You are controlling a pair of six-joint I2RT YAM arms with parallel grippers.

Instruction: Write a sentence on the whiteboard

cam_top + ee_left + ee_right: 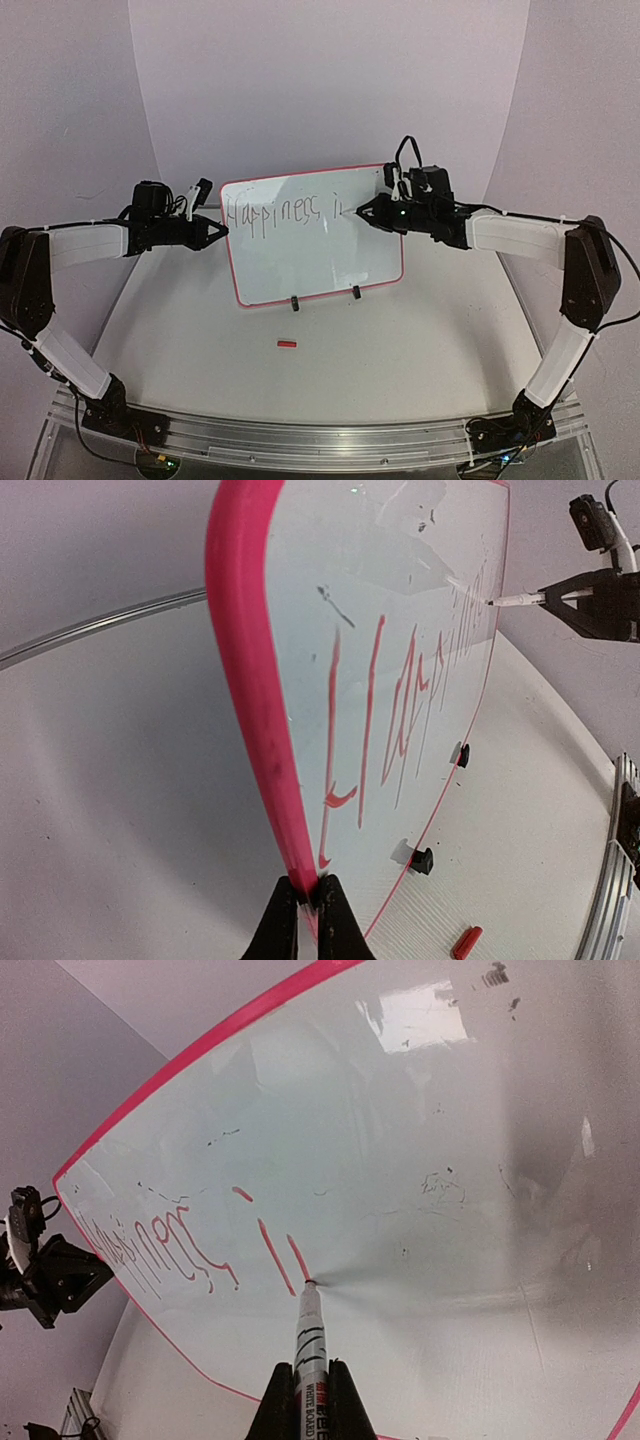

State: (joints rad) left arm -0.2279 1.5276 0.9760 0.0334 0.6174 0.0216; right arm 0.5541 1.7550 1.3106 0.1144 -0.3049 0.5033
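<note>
The whiteboard [320,255], white with a thin red frame, stands upright on two black feet at the table's middle. Its top line carries the sentence [285,210] in thin strokes, reading "Happiness i" and one more short stroke. My left gripper [222,232] is shut on the board's left edge [245,680], its jaws pinching the red frame. My right gripper [312,1380] is shut on a white marker [310,1345]. The marker's tip touches the board at the foot of the newest red stroke [298,1258].
A small red marker cap [288,344] lies on the table in front of the board. The board's black feet [295,303] rest on the white tabletop. A metal rail [320,440] runs along the near edge between the arm bases.
</note>
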